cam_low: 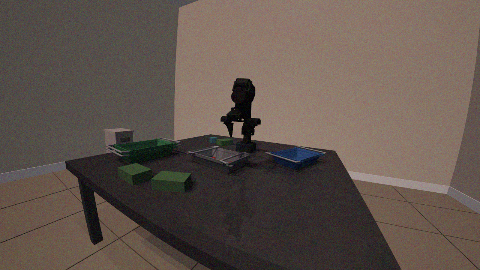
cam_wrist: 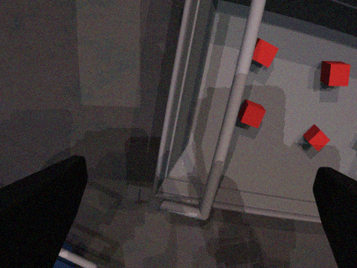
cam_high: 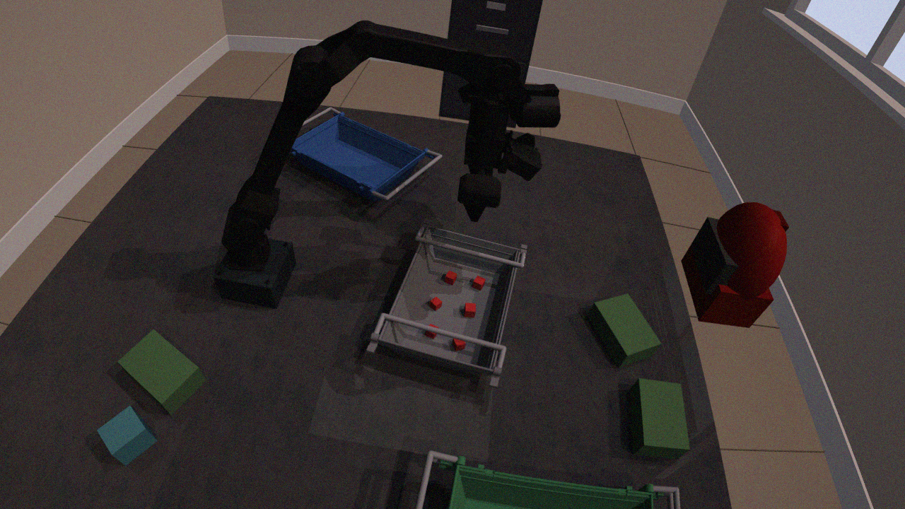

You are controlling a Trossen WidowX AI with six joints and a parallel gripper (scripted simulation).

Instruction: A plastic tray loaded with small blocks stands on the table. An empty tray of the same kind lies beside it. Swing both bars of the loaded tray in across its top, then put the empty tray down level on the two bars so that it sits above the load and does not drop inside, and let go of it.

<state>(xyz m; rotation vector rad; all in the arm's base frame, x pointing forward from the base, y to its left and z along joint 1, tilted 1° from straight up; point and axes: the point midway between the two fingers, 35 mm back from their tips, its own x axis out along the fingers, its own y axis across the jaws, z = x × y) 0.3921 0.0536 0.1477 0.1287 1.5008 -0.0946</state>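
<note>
The grey loaded tray (cam_high: pixel 412 292) (cam_low: pixel 214 163) (cam_wrist: pixel 305 100) stands mid-table with several red blocks (cam_high: pixel 470 309) (cam_wrist: pixel 335 74) on its floor. Both its bars lie in across the top: the far bar (cam_high: pixel 468 248) (cam_wrist: pixel 230 115) and the near bar (cam_high: pixel 442 330). The empty blue tray (cam_high: pixel 354 155) (cam_low: pixel 297 155) stands behind it, near the arm's side, with its visible bar (cam_high: pixel 412 177) swung outward. My gripper (cam_high: pixel 500 197) (cam_low: pixel 239 135) (cam_wrist: pixel 201 173) is wide open and empty, above the far end of the grey tray, with the far bar below and between the fingers in the wrist view.
A green tray (cam_high: pixel 550 492) (cam_low: pixel 144 152) with bars sticking out stands beyond the near end of the grey tray. Two green blocks (cam_high: pixel 626 329) (cam_high: pixel 659 418) stand to the right. Another green block (cam_high: pixel 158 367) and a teal block (cam_high: pixel 126 433) stand near left.
</note>
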